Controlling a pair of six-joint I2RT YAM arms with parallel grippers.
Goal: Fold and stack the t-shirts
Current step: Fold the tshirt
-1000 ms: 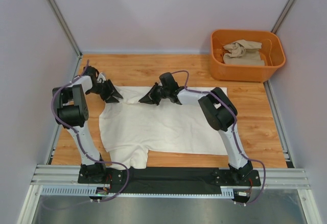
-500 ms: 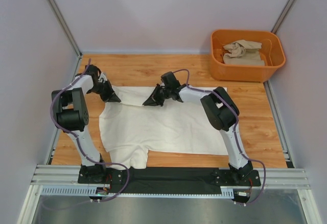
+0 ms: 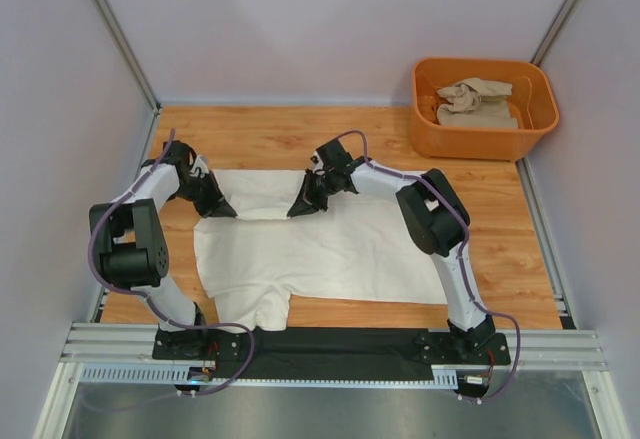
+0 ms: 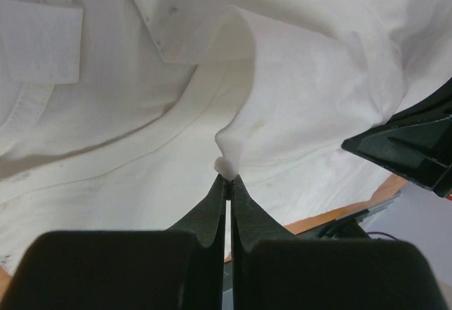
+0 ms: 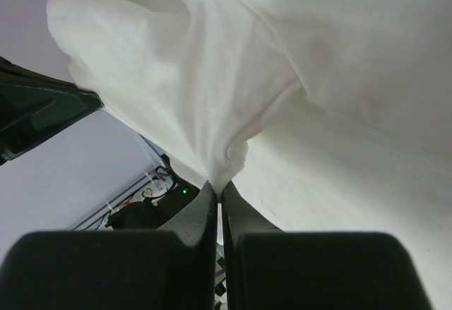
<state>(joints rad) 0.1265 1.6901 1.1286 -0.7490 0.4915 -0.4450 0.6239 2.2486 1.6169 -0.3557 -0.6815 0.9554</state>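
Table (image 3: 300, 129): Although it carried everything in the scene, the wooden top had the spread shirt at its middle and the tub at its far right corner.
Cream-white t-shirt (image 3: 330, 249): it lay spread across the middle of the table, its far sleeve folded inward and pinched at two points and one sleeve trailing toward the near left.
Orange tub (image 3: 470, 144): it stood well apart from the spread shirt.
Sandy beige t-shirt (image 3: 478, 102): it sat crumpled inside the tub.
Left gripper (image 4: 227, 179): its fingers were clenched on a small peak of the cream-white shirt beside a stitched band, at the far left corner.
Right gripper (image 5: 217, 184): its fingers were clenched on a gathered fold of the same folded-in sleeve, well in from the shirt's far edge.
Step in hand: by my reading, the first fold of the first shirt — far sleeve grasped, already folded in over the body.
Next move: it likely called for both arms to lay that sleeve down on the body and let go, keeping it level until then — so thin a pinch could slip or let the cloth bunch.
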